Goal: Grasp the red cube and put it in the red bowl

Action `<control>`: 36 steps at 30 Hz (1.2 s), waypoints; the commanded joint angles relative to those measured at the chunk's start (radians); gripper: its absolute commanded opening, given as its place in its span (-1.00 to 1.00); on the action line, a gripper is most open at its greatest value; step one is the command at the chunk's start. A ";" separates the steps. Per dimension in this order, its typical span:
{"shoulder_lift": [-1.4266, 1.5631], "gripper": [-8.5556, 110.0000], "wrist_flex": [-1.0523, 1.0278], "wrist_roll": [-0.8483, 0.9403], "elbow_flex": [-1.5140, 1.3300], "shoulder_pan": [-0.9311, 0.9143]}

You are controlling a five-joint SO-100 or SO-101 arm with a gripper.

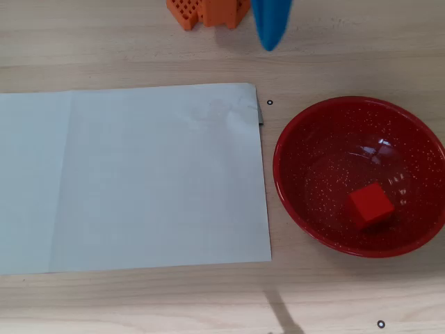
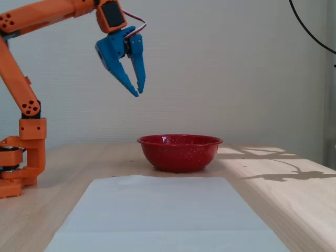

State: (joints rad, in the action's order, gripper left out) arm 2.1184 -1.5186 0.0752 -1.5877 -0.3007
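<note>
The red cube (image 1: 371,204) lies inside the red bowl (image 1: 306,202), right of its middle in the overhead view. In the fixed view the bowl (image 2: 179,153) stands on the table and its wall hides the cube. My blue gripper (image 2: 138,93) hangs high in the air, up and to the left of the bowl, fingers pointing down with tips almost together and nothing between them. In the overhead view only its blue tip (image 1: 270,43) shows at the top edge, far from the bowl.
A large white paper sheet (image 1: 132,177) lies flat left of the bowl. The orange arm base (image 2: 21,157) stands at the left of the fixed view; orange parts (image 1: 208,12) show at the overhead view's top edge.
</note>
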 commanded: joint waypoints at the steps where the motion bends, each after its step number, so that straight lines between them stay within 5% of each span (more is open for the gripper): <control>1: 0.184 -0.85 0.061 -0.015 -0.049 0.069; 24: 0.939 -0.85 0.825 0.041 -1.247 0.276; 33: 1.111 -0.85 0.956 0.028 -1.552 0.267; 36: 1.134 -0.85 0.834 0.058 -1.552 0.268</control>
State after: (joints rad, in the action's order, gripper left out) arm 3.2398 -0.6320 0.1120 -3.1263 -0.0506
